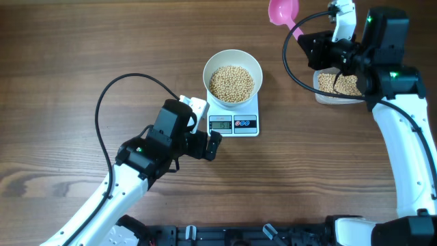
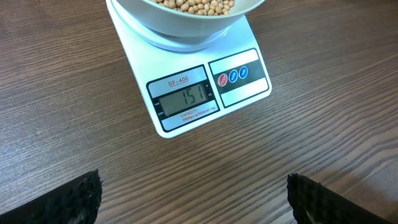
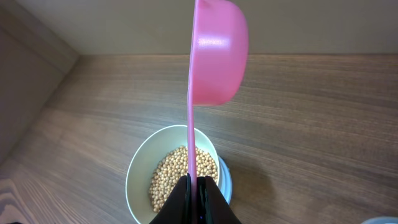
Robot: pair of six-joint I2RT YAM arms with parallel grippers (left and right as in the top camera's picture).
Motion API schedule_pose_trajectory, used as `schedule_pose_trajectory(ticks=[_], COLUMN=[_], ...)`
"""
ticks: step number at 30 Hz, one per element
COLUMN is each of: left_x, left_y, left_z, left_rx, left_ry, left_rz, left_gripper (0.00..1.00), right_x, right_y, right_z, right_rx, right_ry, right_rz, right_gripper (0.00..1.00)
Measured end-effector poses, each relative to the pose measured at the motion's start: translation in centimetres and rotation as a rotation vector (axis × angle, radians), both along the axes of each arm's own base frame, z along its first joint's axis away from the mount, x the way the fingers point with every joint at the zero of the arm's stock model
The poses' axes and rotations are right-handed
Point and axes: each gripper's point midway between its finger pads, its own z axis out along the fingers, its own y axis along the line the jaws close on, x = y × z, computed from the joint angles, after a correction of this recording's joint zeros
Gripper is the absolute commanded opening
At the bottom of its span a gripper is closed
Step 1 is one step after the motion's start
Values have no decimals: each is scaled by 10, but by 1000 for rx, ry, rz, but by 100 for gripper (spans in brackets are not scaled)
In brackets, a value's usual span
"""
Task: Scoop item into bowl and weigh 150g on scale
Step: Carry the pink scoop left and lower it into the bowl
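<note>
The white bowl (image 1: 233, 65) holds a heap of tan beans (image 1: 231, 83) and stands on the white scale (image 1: 233, 124). In the left wrist view the scale's display (image 2: 186, 96) reads 151, below the bowl (image 2: 180, 28). My left gripper (image 1: 207, 128) is open just left of the scale's front, and nothing lies between its fingers (image 2: 74, 199). My right gripper (image 1: 311, 44) is shut on the handle of a pink scoop (image 1: 281, 10), raised to the back right of the bowl. The scoop's cup (image 3: 217, 53) is turned on its side over bare table.
A clear tub (image 1: 321, 96) with more beans sits at the back right, partly hidden under my right arm. Black cables loop over the table beside both arms. The table's back edge lies close behind the scoop.
</note>
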Motion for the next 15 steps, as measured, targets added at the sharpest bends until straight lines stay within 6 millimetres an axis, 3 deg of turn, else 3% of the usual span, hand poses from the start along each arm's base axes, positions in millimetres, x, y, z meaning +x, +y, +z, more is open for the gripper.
schedule_pose_trajectory(ticks=[11,15], left_x=[0,0], left_y=[0,0], left_z=[0,0], left_rx=[0,0], left_ry=[0,0], left_rz=[0,0], left_gripper=[100,100], right_x=[0,-4], right_y=[1,16], right_z=[0,0], right_rx=[0,-18], right_ry=[-1,-17], right_rz=[2,56], right_gripper=[4,4])
